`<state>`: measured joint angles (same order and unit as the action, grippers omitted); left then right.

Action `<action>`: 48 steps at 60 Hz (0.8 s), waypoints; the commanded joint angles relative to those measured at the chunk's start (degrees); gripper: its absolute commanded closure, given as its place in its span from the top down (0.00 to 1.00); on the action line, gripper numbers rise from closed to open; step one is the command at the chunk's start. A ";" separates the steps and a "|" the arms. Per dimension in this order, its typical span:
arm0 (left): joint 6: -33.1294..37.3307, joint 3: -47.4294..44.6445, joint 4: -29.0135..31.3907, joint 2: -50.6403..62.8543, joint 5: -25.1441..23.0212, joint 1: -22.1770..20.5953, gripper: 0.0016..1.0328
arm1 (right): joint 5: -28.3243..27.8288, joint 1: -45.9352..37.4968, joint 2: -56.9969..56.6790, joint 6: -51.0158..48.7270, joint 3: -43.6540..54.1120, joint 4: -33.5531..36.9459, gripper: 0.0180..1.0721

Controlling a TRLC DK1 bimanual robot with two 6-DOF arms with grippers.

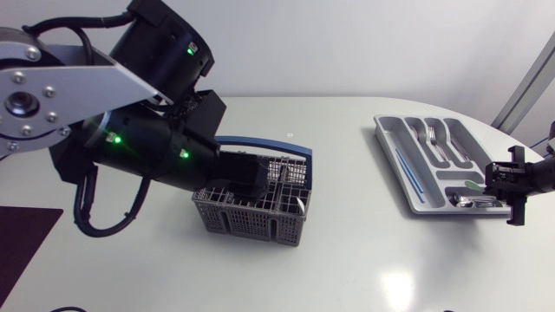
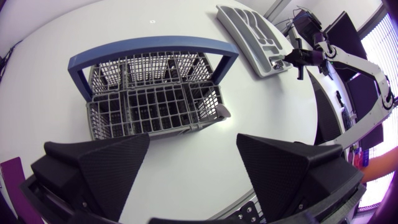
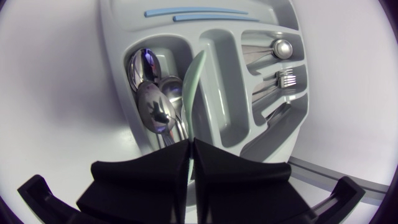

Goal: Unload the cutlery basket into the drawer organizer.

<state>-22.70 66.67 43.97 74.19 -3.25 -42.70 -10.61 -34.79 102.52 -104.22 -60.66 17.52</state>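
The grey cutlery basket [image 1: 251,212] with a blue handle [image 1: 264,144] stands mid-table. My left gripper [image 1: 260,178] hangs open just above it. In the left wrist view the basket [image 2: 149,102] lies ahead of the spread fingers [image 2: 99,165], and its compartments look almost bare. The grey drawer organizer [image 1: 395,152] lies at the right. My right gripper [image 1: 492,185] is at its near right end, shut on a slim pale green utensil [image 3: 194,87]. The utensil points over the spoon compartment, where several spoons [image 3: 152,96] lie.
The organizer also holds forks [image 3: 283,78] in a side compartment and long blue sticks [image 3: 186,12] in its left slot. A dark mat [image 1: 22,238] lies at the table's left edge. My right arm [image 2: 336,53] shows beyond the organizer [image 2: 249,31] in the left wrist view.
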 commanded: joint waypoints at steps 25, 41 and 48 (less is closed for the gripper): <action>-0.50 -2.34 1.39 -2.12 1.58 -1.69 0.95 | 2.79 -0.55 -1.80 -2.30 4.59 -6.62 0.44; -1.47 -4.62 1.47 -3.62 2.54 -2.83 0.95 | 1.47 3.76 -14.19 5.35 11.62 -4.95 0.46; -1.38 -6.03 1.39 -3.88 2.63 -2.92 0.95 | 1.47 9.03 -19.73 12.38 13.38 0.85 0.46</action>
<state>-22.94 62.59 44.99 71.24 -1.08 -45.19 -8.93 -28.56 85.56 -96.77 -49.74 15.68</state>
